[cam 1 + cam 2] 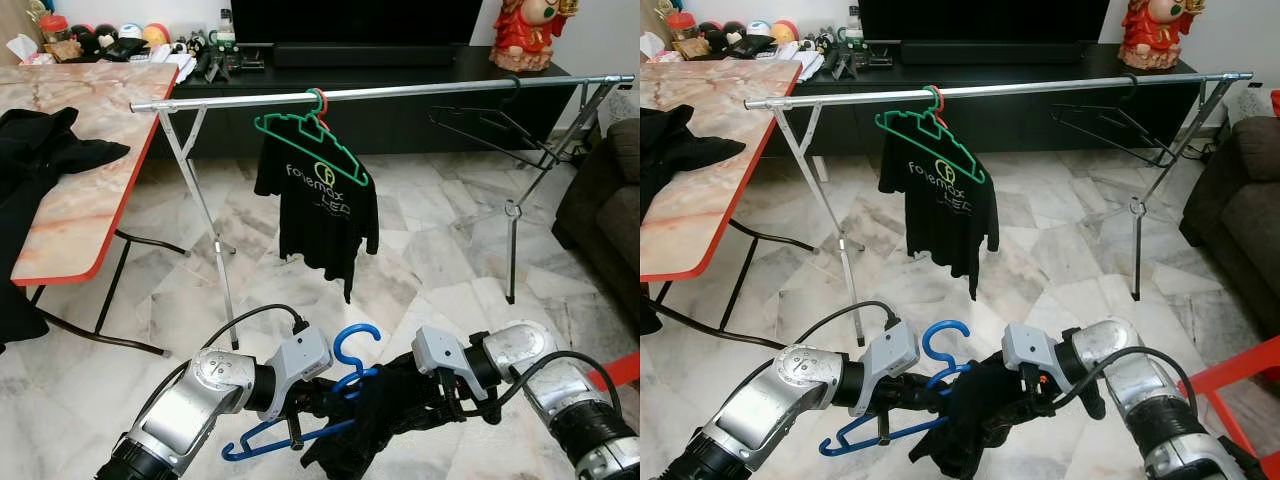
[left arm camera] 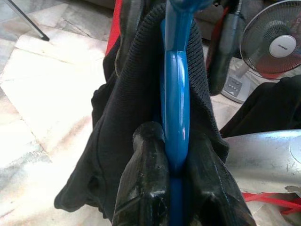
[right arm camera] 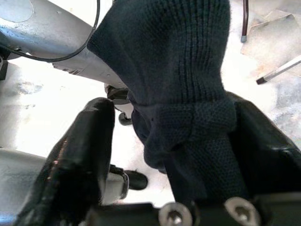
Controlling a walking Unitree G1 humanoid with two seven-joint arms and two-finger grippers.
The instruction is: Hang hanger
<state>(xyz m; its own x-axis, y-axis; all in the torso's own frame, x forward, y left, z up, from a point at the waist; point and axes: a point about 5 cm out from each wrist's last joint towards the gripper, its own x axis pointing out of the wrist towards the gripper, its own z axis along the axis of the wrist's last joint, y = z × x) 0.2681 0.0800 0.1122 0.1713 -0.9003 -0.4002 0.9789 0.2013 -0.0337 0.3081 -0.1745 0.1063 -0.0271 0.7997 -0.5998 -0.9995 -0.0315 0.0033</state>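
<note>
A blue plastic hanger (image 1: 350,352) is low in front of me with a black knitted garment (image 1: 375,420) bunched over its right arm. My left gripper (image 1: 318,396) is shut on the hanger's blue bar (image 2: 175,117), and its fingers (image 2: 148,179) press it from both sides. My right gripper (image 1: 432,402) is open around the black garment (image 3: 178,70), and one finger (image 3: 80,160) stands a little off the cloth. Ahead, a silver clothes rail (image 1: 400,92) carries a green hanger (image 1: 310,135) with a black T-shirt (image 1: 315,205).
An empty black hanger (image 1: 490,125) hangs near the rail's right end. A marble-topped table (image 1: 90,190) with dark clothes is at the left, and a dark sofa (image 1: 610,200) at the right. Behind the rail runs a black TV console (image 1: 400,60). A fan (image 2: 275,42) stands on the floor.
</note>
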